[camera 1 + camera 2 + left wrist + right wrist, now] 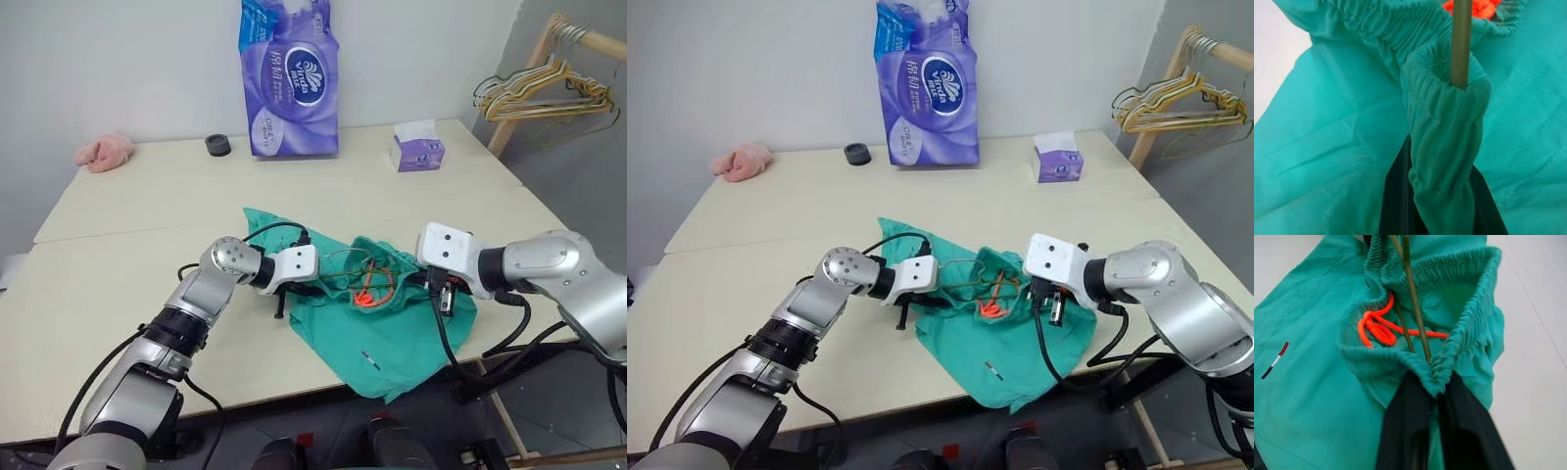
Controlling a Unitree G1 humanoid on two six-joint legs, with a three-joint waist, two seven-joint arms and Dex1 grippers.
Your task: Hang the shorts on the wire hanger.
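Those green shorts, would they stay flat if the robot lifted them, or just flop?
Probably flop: the shorts lie crumpled and fold over the table edge. The gathered waistband bunches between the fingers, so it likely stretches. They look thin and light.

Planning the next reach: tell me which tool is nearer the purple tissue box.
Right. The right tool sits at the shorts' waistband, on the same side of the table as the purple tissue box. The left tool grips the waistband farther across, away from the box.

Shorts (382, 323) hide ends of wire hanger (1413, 298).
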